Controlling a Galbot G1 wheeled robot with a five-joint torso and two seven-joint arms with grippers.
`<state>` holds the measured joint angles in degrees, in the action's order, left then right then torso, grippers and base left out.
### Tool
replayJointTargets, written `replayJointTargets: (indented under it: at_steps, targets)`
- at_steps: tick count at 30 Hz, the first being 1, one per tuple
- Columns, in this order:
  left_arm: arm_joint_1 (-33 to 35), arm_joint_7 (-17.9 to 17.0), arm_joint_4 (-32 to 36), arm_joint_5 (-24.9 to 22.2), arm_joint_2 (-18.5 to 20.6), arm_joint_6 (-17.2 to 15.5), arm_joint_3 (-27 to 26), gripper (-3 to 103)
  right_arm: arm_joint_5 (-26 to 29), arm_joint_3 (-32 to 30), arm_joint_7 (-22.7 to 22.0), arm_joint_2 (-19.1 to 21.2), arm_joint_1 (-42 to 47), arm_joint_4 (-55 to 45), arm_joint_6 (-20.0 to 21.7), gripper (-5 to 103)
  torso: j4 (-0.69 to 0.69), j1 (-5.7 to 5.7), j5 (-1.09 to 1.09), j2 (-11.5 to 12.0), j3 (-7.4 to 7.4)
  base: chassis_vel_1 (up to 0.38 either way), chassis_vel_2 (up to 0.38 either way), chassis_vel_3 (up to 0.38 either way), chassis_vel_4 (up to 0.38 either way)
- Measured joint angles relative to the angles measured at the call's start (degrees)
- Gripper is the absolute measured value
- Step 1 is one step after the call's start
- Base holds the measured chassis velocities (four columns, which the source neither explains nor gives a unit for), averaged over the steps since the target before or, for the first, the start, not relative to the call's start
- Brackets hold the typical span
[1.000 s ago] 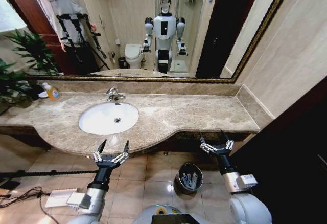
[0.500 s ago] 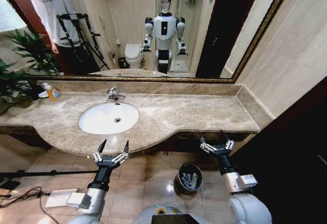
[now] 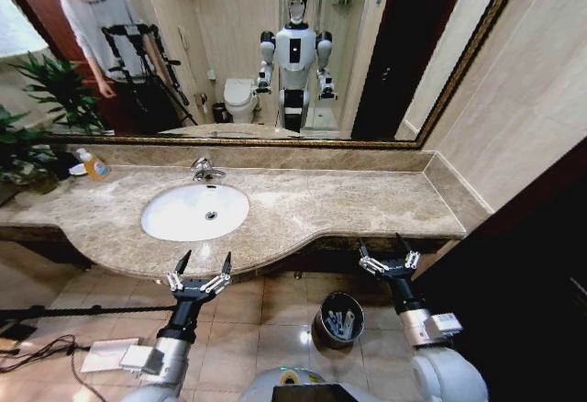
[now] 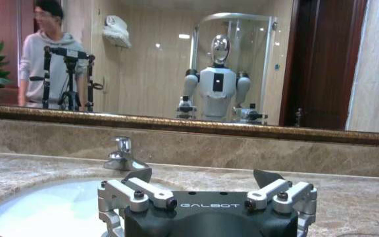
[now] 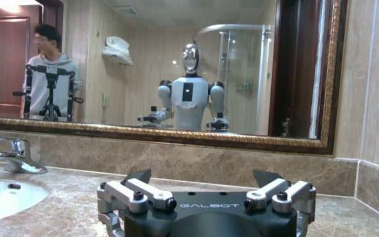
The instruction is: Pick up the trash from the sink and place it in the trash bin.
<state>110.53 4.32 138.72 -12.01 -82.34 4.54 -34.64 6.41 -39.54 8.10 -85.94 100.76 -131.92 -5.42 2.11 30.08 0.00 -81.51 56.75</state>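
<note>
- Head view: a beige-brown marble countertop (image 3: 348,205) runs across a bathroom, with a wide gold-framed mirror (image 3: 238,53) on the wall behind it and tan tiled floor (image 3: 266,315) below its front edge.
- The sink (image 3: 194,211), a white oval basin, is set into the counter beyond the left gripper (image 3: 199,270); its bowl looks bare, and a chrome faucet (image 3: 205,170) stands at its far rim.
- The left gripper hovers in front of and above the counter's front edge, jaws spread and holding nothing.
- The right gripper (image 3: 387,253) hovers at the counter's front edge farther right, jaws also spread and empty.
- The trash bin (image 3: 337,320), small, round and dark, stands on the floor below and to the left of the right gripper's jaws, between the two arms; the trash (image 3: 339,323), several small white tubes, lies inside it.
- An orange-yellow soap bottle (image 3: 93,164) and a green plant (image 3: 37,117) sit at the far left of the counter, well apart from both grippers.
- Left wrist view: the left gripper (image 4: 204,178) has its fingers wide apart; past them lie the white basin (image 4: 45,210), the faucet (image 4: 122,155) and the marble backsplash (image 4: 242,153).
- Right wrist view: the right gripper (image 5: 203,178) has its fingers wide apart over bare marble; the basin's edge (image 5: 5,197) and the faucet (image 5: 12,157) lie off to one side, a tiled side wall (image 5: 374,98) to the other.
</note>
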Motion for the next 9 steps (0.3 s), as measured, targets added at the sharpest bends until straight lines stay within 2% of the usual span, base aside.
replayJointTargets:
  at_steps: [9]
  targets:
    - [0.0, 0.0, 0.0, 0.0, 0.0, 0.0, 0.0, 100, 0.0, 0.0, 0.0, 0.0, 0.0, 0.0, 0.0, 100, 0.0, 0.0, 0.0, 0.0, 0.0, 0.0, 0.0, 0.0, 0.0]
